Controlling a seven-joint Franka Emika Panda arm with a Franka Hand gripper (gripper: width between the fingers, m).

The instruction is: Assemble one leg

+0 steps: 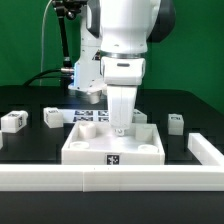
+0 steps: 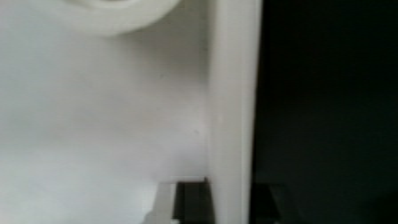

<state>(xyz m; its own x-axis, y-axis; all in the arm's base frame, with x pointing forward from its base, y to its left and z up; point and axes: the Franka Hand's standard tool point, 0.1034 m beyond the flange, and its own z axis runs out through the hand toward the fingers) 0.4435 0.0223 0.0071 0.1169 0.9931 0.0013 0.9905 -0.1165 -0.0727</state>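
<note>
We find the end effector (image 1: 120,120) low over the panel (image 1: 112,150); it is nearly shut about the panel's far edge, but we cannot tell whether it grips it. A leg (image 1: 176,123) stands apart on the worktop (image 1: 30,142). We judge moving the panel is in hand; the next move calls for sliding it right, into the corner of the white bars.

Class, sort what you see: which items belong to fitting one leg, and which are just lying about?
Belongs to the job: gripper; square panel beneath it; loose legs; long white bar.
Just lying about: marker board.
</note>
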